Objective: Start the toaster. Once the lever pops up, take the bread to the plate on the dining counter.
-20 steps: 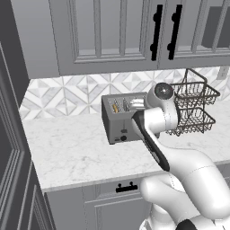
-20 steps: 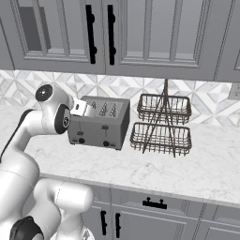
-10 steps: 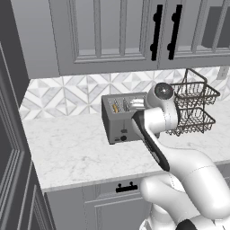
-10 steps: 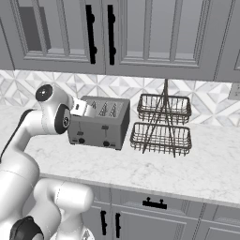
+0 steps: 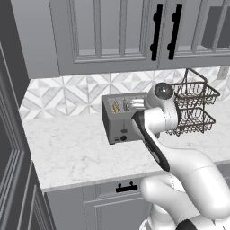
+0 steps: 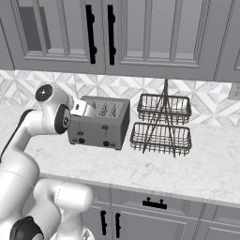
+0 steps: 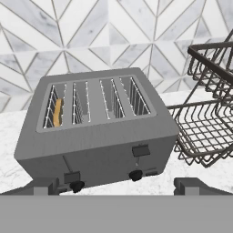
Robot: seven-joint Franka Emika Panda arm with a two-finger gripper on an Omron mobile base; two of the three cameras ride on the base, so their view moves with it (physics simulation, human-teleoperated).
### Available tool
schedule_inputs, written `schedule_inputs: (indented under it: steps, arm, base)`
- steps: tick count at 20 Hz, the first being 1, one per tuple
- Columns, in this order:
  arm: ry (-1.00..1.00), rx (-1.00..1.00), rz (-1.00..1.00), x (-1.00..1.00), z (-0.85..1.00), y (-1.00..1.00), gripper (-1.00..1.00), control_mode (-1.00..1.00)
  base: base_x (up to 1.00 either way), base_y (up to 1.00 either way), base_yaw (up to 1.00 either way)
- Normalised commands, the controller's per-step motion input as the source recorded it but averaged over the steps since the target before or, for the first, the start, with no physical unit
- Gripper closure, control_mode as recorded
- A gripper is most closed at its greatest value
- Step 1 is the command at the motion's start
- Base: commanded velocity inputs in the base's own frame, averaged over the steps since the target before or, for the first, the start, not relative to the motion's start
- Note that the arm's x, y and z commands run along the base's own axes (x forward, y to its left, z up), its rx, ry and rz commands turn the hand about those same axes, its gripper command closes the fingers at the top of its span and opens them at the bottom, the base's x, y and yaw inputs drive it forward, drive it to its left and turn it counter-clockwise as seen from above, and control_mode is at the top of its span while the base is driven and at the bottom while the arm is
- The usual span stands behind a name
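On the white marble bench (image 6: 154, 171), against the patterned tile backsplash (image 7: 113, 36), stands the toaster (image 7: 98, 132), a boxy grey four-slot unit, and we are looking right down on it from the hand view. The bread (image 7: 57, 112) sits in the leftmost slot, sunk low, just a golden-tan edge showing between the wires. Same story in the left base view, where an orange sliver (image 5: 115, 107) peeks out of the slot at the toaster's (image 5: 122, 117) near end.

On the front face, the left lever (image 7: 72, 177) sits low, just above its round black knob (image 7: 76, 185), while the right-hand lever (image 7: 140, 151) sits higher up the panel. The gripper (image 7: 116, 187) hovers in front of and above that face, jaws spread wide apart, nothing between them, one finger tip (image 7: 45, 185) near the left knob's corner, the other off to the right.

Just beside the toaster (image 6: 99, 122) on its right stands a two-tier dark wire basket (image 6: 163, 125), close but apart from it. Grey cabinets (image 6: 122, 33) with black handles hang overhead, and the white arm (image 6: 44, 119) reaches in from the left of the right base view.
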Motion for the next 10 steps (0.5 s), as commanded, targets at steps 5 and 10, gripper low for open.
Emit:
schedule_inputs:
  steps: [5, 10]
  arm:
    - [0.0, 0.0, 0.0, 0.0, 0.0, 0.0, -1.0, -1.0]
    - [0.0, 0.0, 0.0, 0.0, 0.0, 0.0, -1.0, -1.0]
  base:
    - [0.0, 0.0, 0.0]
    - [0.0, 0.0, 0.0]
